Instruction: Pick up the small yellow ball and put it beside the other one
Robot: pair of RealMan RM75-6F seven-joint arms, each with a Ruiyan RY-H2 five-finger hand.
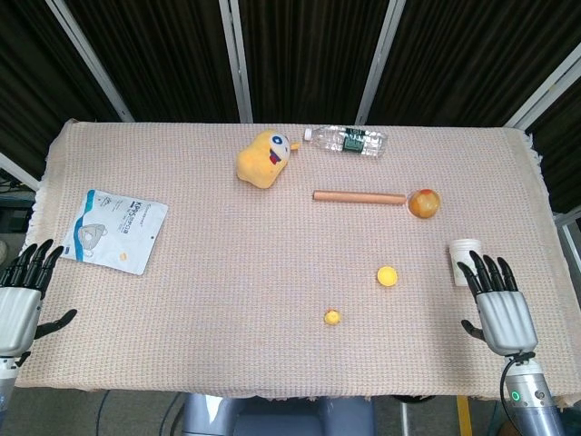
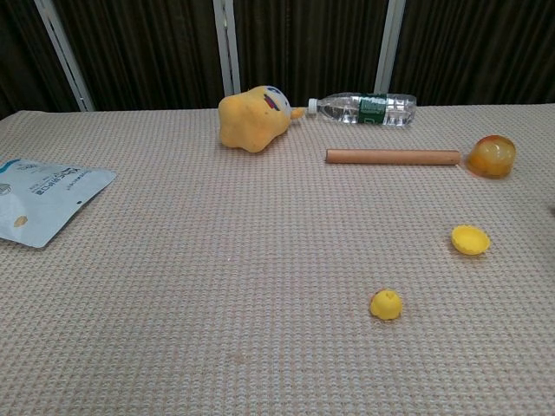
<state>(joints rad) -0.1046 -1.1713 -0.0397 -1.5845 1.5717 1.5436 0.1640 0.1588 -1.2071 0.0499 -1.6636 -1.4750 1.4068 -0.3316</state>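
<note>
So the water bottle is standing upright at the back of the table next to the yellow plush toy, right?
Not quite. The water bottle is lying on its side, not standing upright, as the chest view shows. It is at the back of the table, next to the yellow plush toy, with its cap toward the toy.

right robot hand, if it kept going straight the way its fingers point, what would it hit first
Most likely the white cup. The right robot hand lies open at the table's near right edge, fingers pointing away from the robot, and the cup stands just beyond its fingertips. Height is hard to judge from above.
</note>
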